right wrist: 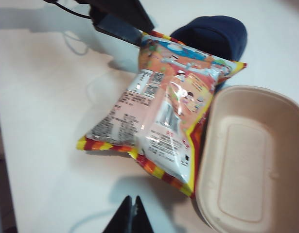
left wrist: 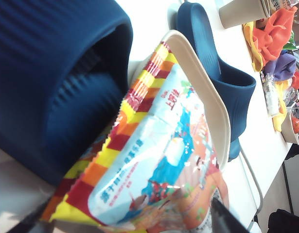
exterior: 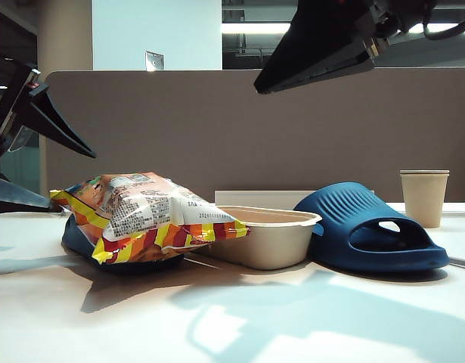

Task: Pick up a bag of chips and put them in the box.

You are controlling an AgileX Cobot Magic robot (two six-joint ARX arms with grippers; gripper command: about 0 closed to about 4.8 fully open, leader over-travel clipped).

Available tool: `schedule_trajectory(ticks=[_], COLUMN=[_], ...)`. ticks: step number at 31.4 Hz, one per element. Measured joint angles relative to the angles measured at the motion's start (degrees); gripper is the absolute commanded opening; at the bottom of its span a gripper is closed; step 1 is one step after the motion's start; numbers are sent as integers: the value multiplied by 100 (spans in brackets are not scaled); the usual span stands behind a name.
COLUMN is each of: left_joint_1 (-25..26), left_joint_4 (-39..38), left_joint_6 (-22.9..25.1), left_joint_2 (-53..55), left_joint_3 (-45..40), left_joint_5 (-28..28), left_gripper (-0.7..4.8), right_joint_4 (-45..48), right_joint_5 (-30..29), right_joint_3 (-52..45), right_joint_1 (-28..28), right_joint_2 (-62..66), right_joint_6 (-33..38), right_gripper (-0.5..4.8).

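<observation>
So from my seat here, the bag of chips is lying half on a dark blue slipper on the bench, with one striped end draped over the rim of the box, so it's leaning on the tray but not down inside it. My left gripper is down low at the end of the bag, not touching it; in the exterior view its two dark fingers stand well apart, so I'd call them spread wide with nothing between them. The left wrist view looks straight along the bag, which sits just past the fingertips with the box rim beyond it. My right gripper hangs high over the bench, well clear of everything, and in the right wrist view its fingertips are pressed together, gripping nothing, with the bag and the box out ahead of them. A second blue slipper sits just beside the box on its far side, and a tan paper cup stands upright behind that.
</observation>
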Motion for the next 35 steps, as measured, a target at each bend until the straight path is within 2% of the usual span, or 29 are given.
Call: schedule_trajectory(ticks=[11, 22, 25, 30, 35], left_joint_1=[-461, -791, -791, -793, -791], left_joint_4=[308, 686, 752, 789, 826], left_joint_6=[-138, -269, -275, -278, -280], left_joint_2=[214, 717, 782, 802, 807], left_joint_3=[0, 2, 20, 22, 22], left_joint_5=[-2, -387, -374, -396, -391], left_gripper=[408, 403, 379, 221, 209], right_joint_4=[299, 297, 297, 297, 297], right_joint_5=[-149, -149, -151, -149, -144], right_joint_3=[0, 0, 0, 0, 0], right_joint_1=[2, 2, 2, 2, 2], right_joint_2=[0, 2, 2, 2, 2], right_joint_6=[-2, -2, -2, -2, -2], right_gripper=[-5, -5, -5, -5, -5])
